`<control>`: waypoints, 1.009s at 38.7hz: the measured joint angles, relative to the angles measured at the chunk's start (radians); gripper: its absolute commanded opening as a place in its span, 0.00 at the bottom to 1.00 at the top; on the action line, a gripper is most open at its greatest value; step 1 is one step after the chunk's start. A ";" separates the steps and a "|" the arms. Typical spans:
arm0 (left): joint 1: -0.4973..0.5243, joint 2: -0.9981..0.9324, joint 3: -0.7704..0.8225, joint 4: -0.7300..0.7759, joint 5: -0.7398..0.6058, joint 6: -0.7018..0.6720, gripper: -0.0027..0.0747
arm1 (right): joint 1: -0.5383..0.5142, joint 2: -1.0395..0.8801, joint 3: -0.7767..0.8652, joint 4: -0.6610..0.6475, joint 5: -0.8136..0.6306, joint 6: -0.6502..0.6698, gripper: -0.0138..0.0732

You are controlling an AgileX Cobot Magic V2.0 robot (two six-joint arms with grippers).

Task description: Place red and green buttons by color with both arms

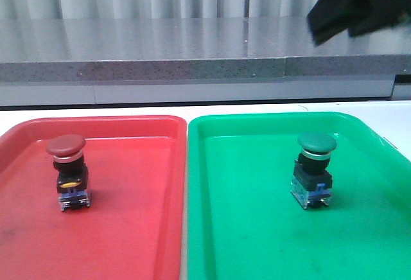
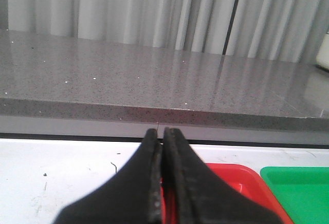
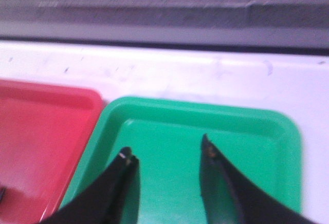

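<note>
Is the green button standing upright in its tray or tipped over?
Upright: the green button stands on its blue base inside the green tray, cap on top.

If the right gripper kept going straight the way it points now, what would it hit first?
Probably the front of the grey ledge behind the green tray; depth is unclear.

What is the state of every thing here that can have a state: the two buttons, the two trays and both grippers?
Red button: upright in the red tray, free of any gripper.
Green button: upright in the green tray, free of any gripper.
Red tray: flat on the table, holds only the red button.
Green tray: flat beside it, holds only the green button.
Left gripper: shut, empty.
Right gripper: open, empty, above the green tray.
</note>
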 measured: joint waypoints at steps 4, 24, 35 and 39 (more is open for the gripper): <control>0.000 0.000 0.000 0.000 0.000 0.000 0.01 | -0.123 -0.066 -0.014 -0.018 0.059 0.000 0.09; 0.000 0.000 0.000 0.000 0.000 0.000 0.01 | -0.264 -0.671 0.334 -0.190 0.099 -0.002 0.02; 0.000 0.000 0.000 0.000 0.000 0.000 0.01 | -0.264 -0.986 0.492 -0.196 0.101 -0.002 0.02; 0.000 0.000 0.000 0.000 0.000 0.000 0.01 | -0.264 -1.020 0.495 -0.196 0.101 -0.002 0.02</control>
